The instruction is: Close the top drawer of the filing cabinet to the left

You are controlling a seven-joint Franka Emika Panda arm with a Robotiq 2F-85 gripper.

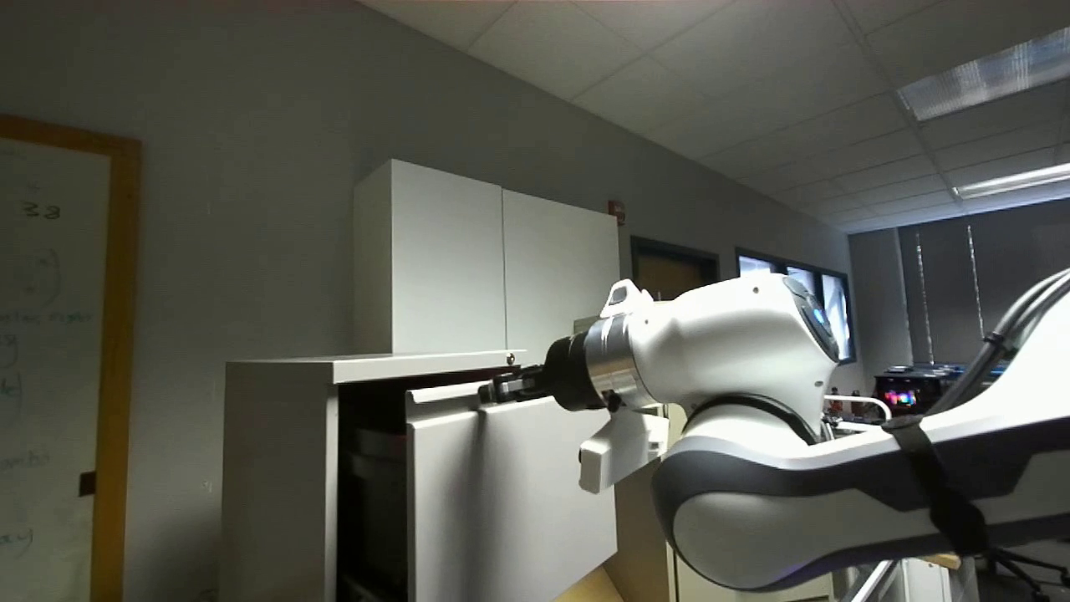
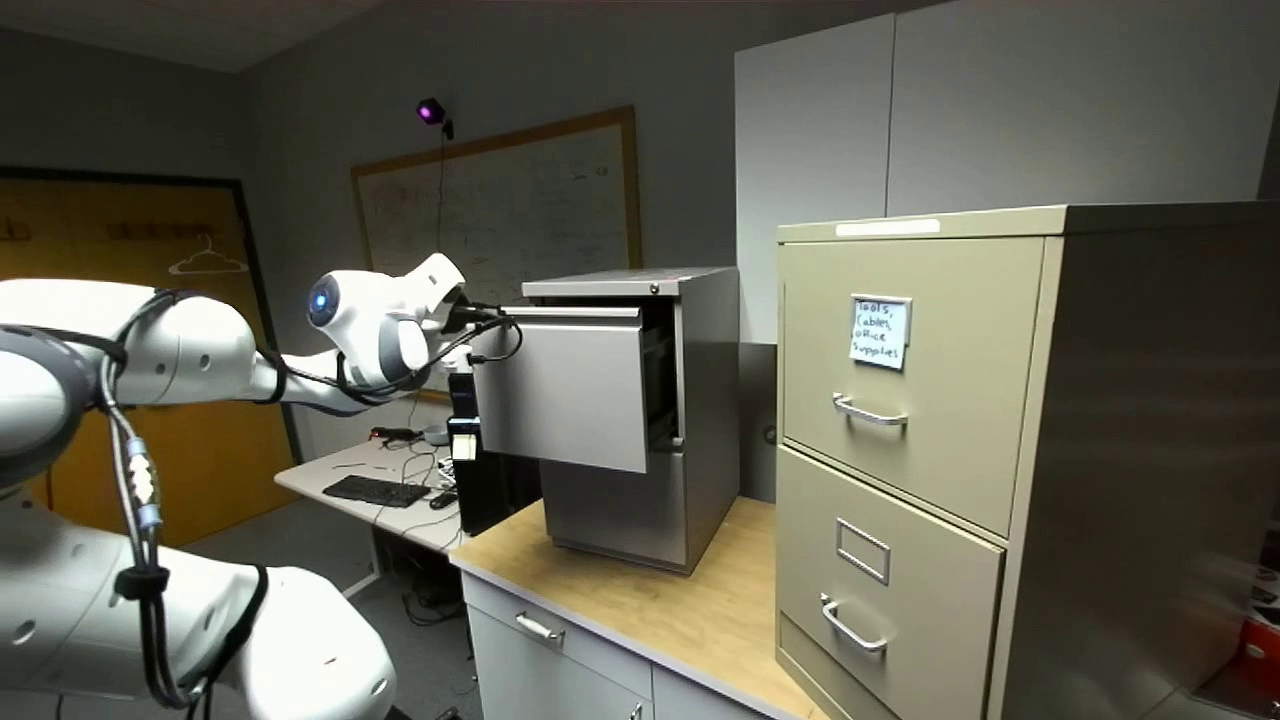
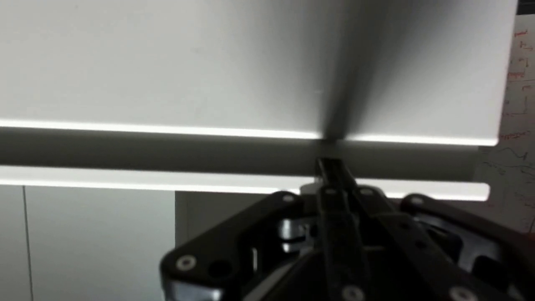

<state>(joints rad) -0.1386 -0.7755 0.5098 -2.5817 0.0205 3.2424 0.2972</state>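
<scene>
The top drawer, with a plain light-grey front, stands pulled out of the filing cabinet in both exterior views [image 1: 510, 493] [image 2: 565, 395]. Its dark interior shows at the side. The filing cabinet [image 1: 276, 468] is a boxy light-grey cabinet; it also shows in an exterior view [image 2: 710, 430]. My gripper [image 1: 486, 393] is at the upper edge of the drawer front, toward one end. In the wrist view, my fingertips [image 3: 330, 162] are together with nothing visible between them, at the dark groove along the top of the drawer front [image 3: 146, 71]. Whether they touch it cannot be told.
A beige filing cabinet [image 2: 910, 480] with labelled, handled drawers stands beside it on the wooden counter [image 2: 620, 600]. A white two-door cupboard [image 1: 447, 259] rises behind. A desk [image 2: 350, 480] with keyboard and cables lies beyond the drawer. A whiteboard [image 2: 500, 200] hangs on the wall.
</scene>
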